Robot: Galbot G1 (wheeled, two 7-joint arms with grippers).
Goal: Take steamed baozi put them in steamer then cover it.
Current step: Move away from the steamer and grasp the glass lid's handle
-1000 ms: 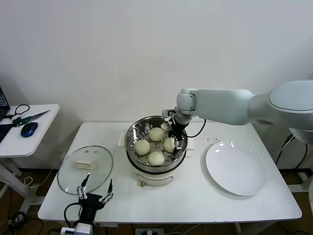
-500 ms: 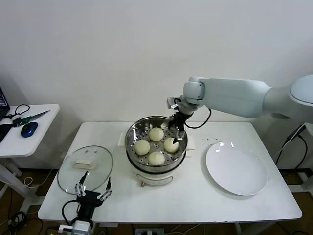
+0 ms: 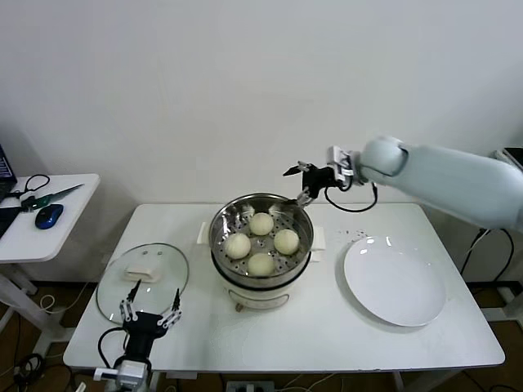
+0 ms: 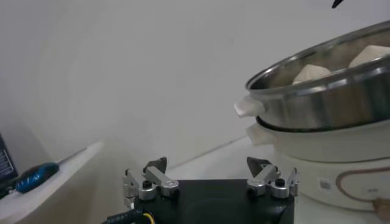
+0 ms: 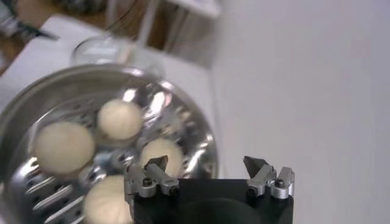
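worktop (image 3: pixel 286 335): white; I see it carrying the steamer at its middle, with everything else placed off that.
right arm (image 3: pixel 458 184): I have it reaching in from the steamer's right, up above the worktop.
plate (image 3: pixel 395 281): white, bare, flat on the worktop well to the steamer's right.
steamer (image 3: pixel 261 249): shiny steel pot on a white base, uncovered; my left wrist view shows its side (image 4: pixel 329 97) from low down.
cover (image 3: pixel 143 280): glass lid, cream handle up, lying flat on the worktop to the steamer's left, apart from it.
side table (image 3: pixel 41 212): off beyond the cover, further left of the steamer, with scissors and a blue mouse on it.
baozi (image 3: pixel 261 242): all four sit on the steamer's perforated floor, close together; my right wrist view shows them (image 5: pixel 64 146) below the fingers.
right gripper (image 3: pixel 301 181): in the air just past the steamer's far right rim; fingers spread apart, nothing between them.
left gripper (image 3: pixel 149 314): raised above the worktop's near edge, in front of the cover, left of the steamer; fingers splayed wide, holding nothing.
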